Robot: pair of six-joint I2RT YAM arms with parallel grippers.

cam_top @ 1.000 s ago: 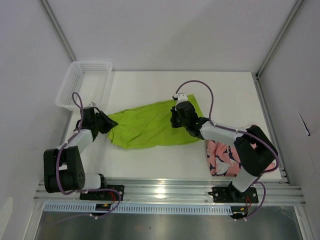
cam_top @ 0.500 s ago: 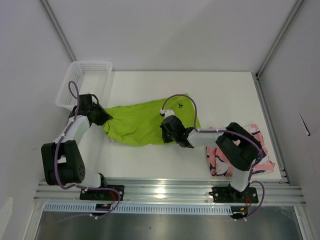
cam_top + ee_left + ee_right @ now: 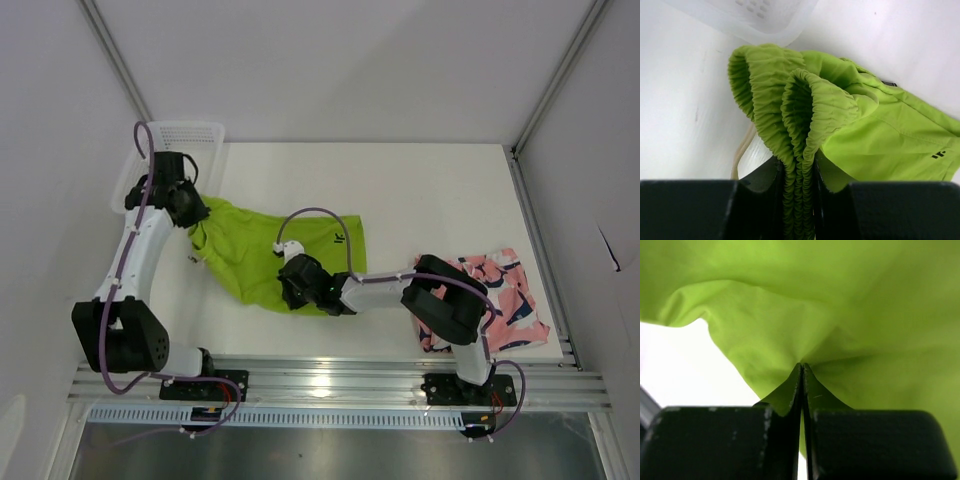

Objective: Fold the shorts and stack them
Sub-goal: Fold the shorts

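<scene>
The lime green shorts [image 3: 260, 255] lie bunched on the left half of the table, with a small dark logo [image 3: 339, 238] facing up. My left gripper [image 3: 192, 215] is shut on their gathered elastic waistband [image 3: 800, 165], near the basket. My right gripper [image 3: 290, 290] is shut on a thin fold of the same green fabric [image 3: 805, 357] at the near edge of the shorts. The pink shorts [image 3: 490, 300] with a navy and white print lie crumpled at the near right, partly behind the right arm.
A white mesh basket [image 3: 170, 140] stands at the far left corner, just beyond the left gripper. A pale drawstring [image 3: 740, 150] hangs from the waistband. The right arm reaches across the near middle of the table. A metal rail [image 3: 330, 375] runs along the near edge.
The right gripper has dragged its end of the green shorts leftward and nearer. The left gripper has risen toward the basket with the waistband. The pink shorts show more.
</scene>
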